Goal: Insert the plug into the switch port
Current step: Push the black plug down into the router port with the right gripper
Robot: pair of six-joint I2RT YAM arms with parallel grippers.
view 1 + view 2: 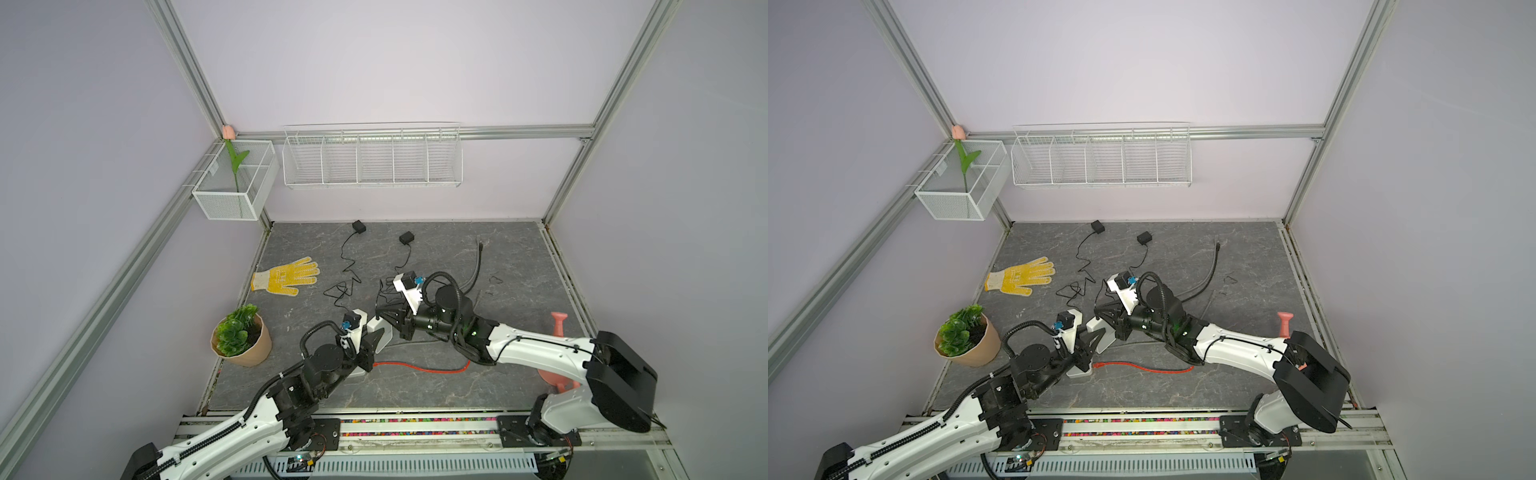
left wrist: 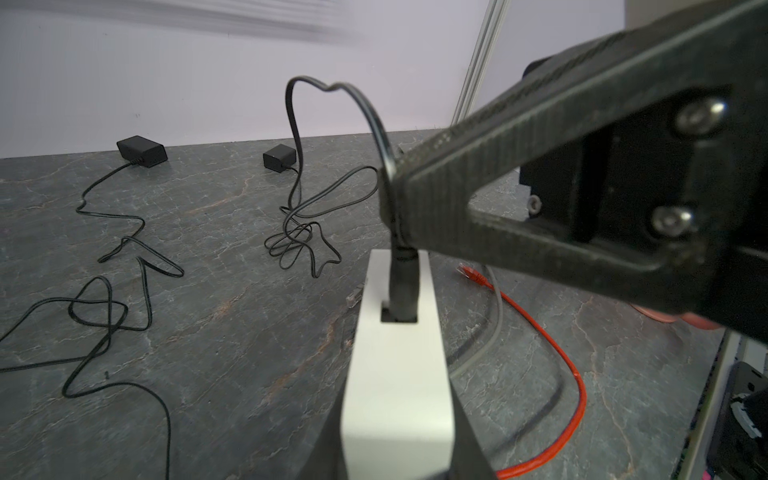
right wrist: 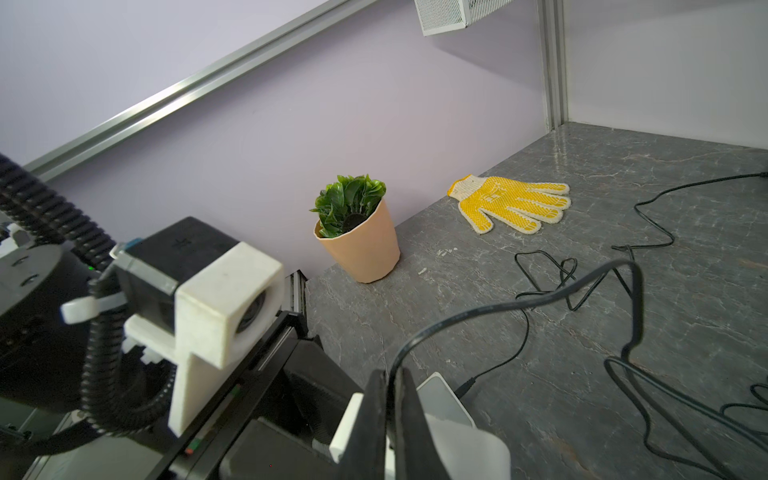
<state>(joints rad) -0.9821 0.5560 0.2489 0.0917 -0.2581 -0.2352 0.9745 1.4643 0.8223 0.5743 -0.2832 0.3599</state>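
White plastic, a long box of a switch [image 2: 395, 374], sits pinched between the fingers of the left claw [image 2: 398, 432]. That claw is drawn in to a narrow gap against the box's two long sides. Whether the box rests on the desk [image 2: 208, 311] or hangs just clear of it, I cannot tell. Its long axis runs straight out from that claw, along the left arm's reach. The port [image 2: 387, 318] is a small square hole in the upturned face, toward the far end.

Standing nearly square to that face is the black plug [image 2: 402, 286], its tip in the mouth of the port. The right claw [image 3: 392, 390] is shut tight on it, gripping where the plug's collar meets its cable [image 2: 365, 108]. The cable arches up and back behind the claw.

So the port lies directly beyond the right claw's tips, on the line of the plug's own long axis. To my eye the right arm is the one placed to drive it. A straight push along that axis should do it, with the left claw bracing the box. How deep the plug sits I cannot judge.
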